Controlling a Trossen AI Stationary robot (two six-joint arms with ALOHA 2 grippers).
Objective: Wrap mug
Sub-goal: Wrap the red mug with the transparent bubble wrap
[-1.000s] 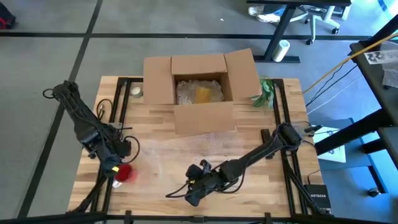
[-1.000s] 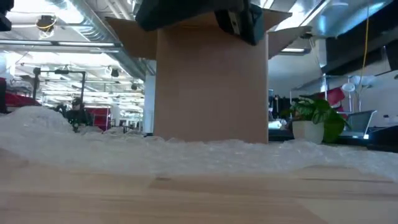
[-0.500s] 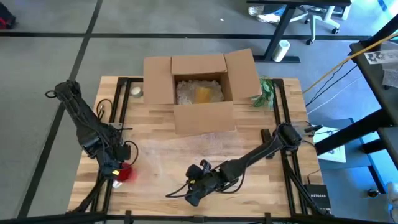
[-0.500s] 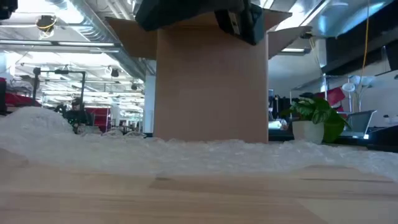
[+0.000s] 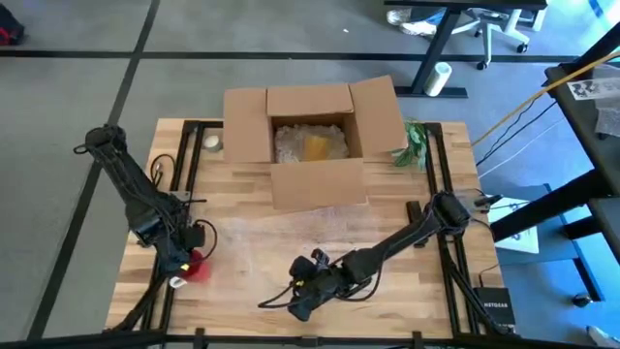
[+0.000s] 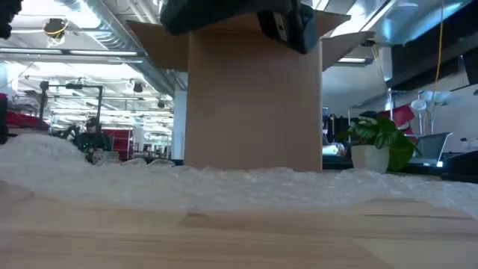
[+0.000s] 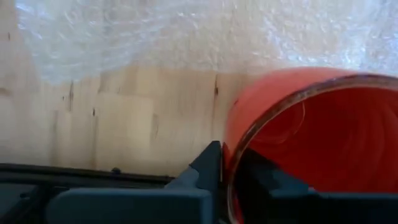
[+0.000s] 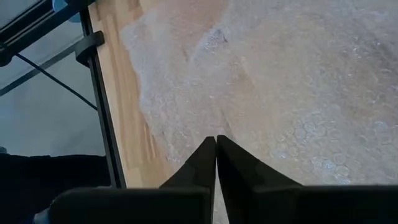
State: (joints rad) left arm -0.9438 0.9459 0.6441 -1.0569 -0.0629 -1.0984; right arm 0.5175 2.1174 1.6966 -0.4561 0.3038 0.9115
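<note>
The left gripper [image 5: 182, 264] is clamped on the rim of the red glossy mug [image 7: 311, 143] — one finger inside the wall, one outside — at the table's near-left edge. Over the last second it has barely moved, the mug lying just off the clear bubble-wrap sheet [image 5: 262, 247]. The right gripper [image 5: 302, 296], fingers pressed together, hovers above the sheet. Judged from this, the mug still needs carrying onto the wrap — rolling has not begun.
</note>
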